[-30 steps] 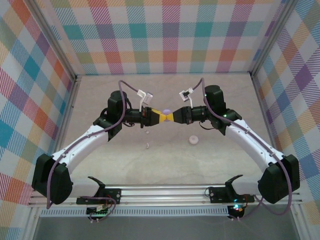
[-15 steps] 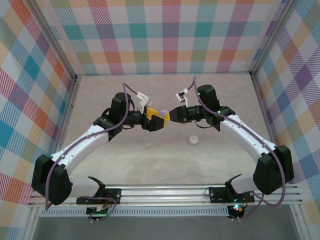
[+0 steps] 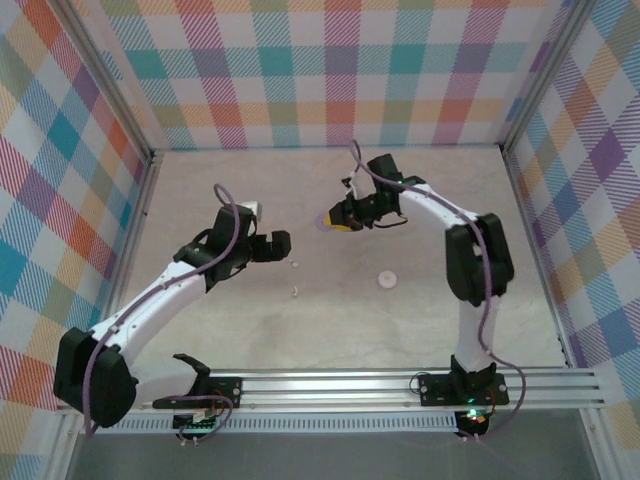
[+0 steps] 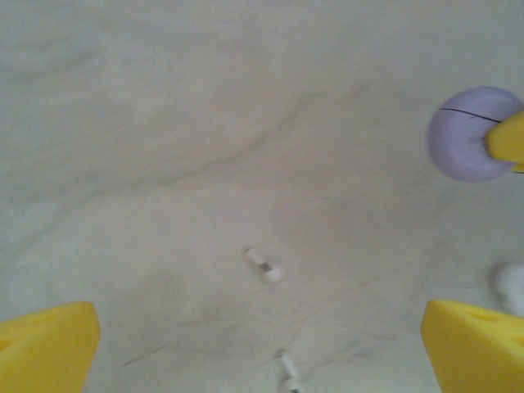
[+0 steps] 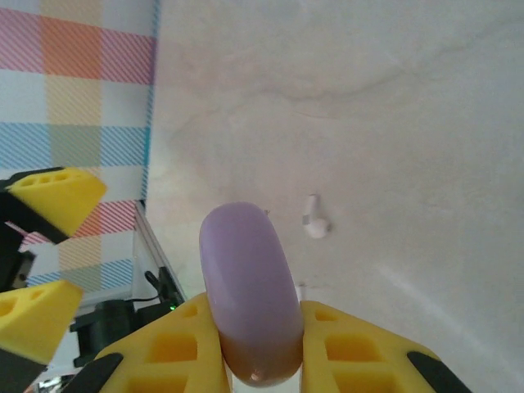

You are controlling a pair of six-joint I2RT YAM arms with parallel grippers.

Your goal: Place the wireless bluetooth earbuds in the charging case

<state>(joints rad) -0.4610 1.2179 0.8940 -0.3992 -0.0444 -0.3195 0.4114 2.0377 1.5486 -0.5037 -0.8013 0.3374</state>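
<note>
Pale marbled table (image 3: 330,320) carries two white earbuds (image 4: 264,266); left jaws gape wide, right jaws clamp the purple charging case (image 5: 250,303).

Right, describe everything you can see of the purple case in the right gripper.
The purple case is a smooth, rounded, pale lilac puck, glossy like plastic. The left wrist view shows a thin dark seam across it, and it looks closed. It is held edge-on to the wrist camera, pinched across its broad faces between the yellow fingers of the right gripper, over the pale table. Only those fingers touch it.
</note>
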